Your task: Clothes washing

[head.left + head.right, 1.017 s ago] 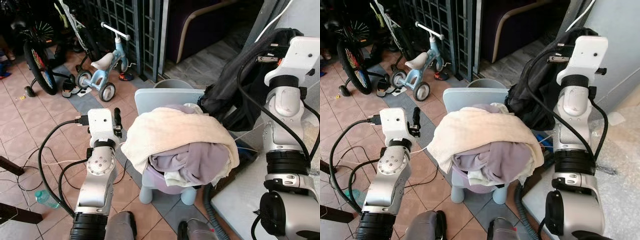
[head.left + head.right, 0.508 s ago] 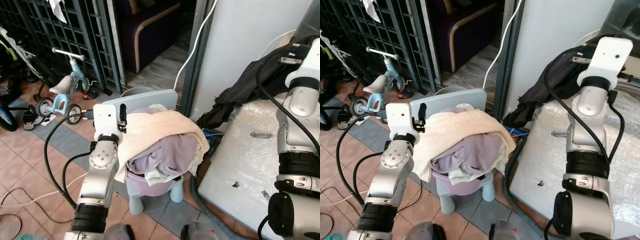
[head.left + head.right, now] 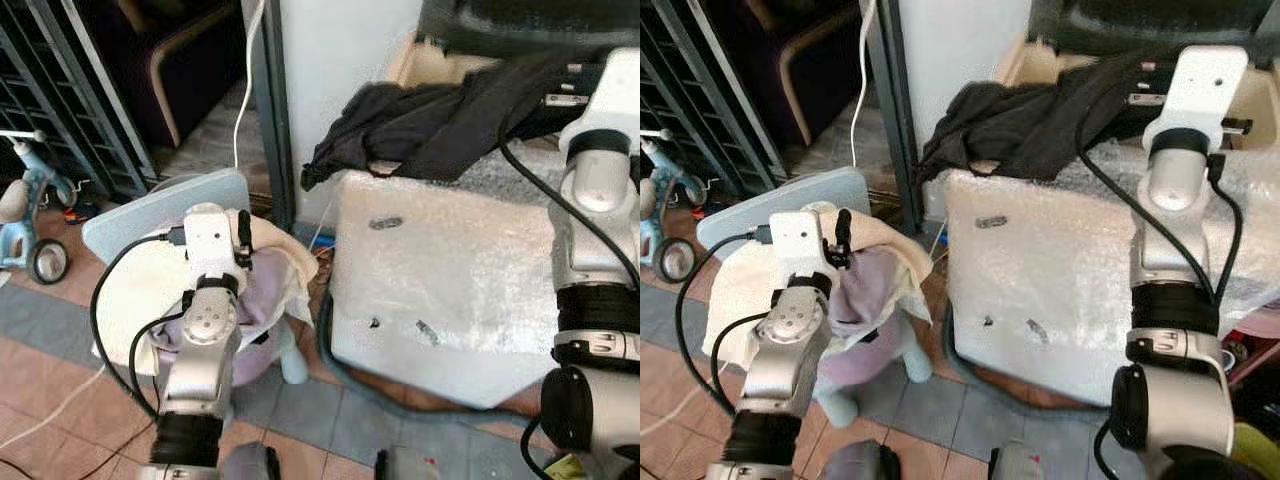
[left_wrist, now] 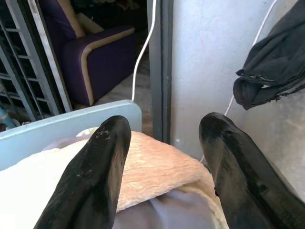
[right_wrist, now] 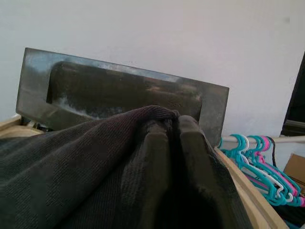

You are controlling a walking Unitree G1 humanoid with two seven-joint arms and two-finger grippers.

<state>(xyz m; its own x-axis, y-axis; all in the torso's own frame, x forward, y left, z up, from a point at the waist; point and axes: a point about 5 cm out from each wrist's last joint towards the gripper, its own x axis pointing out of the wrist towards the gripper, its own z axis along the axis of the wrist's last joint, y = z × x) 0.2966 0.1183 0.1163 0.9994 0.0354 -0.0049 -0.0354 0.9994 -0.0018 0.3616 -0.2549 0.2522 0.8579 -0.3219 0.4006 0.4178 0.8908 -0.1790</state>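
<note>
A black garment (image 3: 430, 120) lies draped across the top of the bubble-wrapped washing machine (image 3: 450, 270). My right gripper (image 5: 174, 138) is shut on a fold of it, raised in front of the machine's upright dark lid (image 5: 119, 90). On a small pale-blue chair (image 3: 150, 205) to the left sits the laundry pile, a cream towel (image 4: 157, 167) over lilac cloth (image 3: 262, 300). My left gripper (image 4: 164, 157) hovers just above that pile, open, with nothing between its fingers (image 4: 90, 181).
A metal grille (image 3: 60, 90) and a child's tricycle (image 3: 25, 215) stand at the far left. A purple armchair (image 4: 95, 52) sits behind the doorway. A white cable (image 3: 245, 70) hangs down the door frame. A grey hose (image 3: 350, 380) curls around the machine's base. Teal and pink hangers (image 5: 257, 157) lie beyond it.
The view has swung right, so the washing machine now sits in the middle. The black garment stays in my right gripper and now spreads over the machine's top. The left gripper has moved from beside the pile to over it.
</note>
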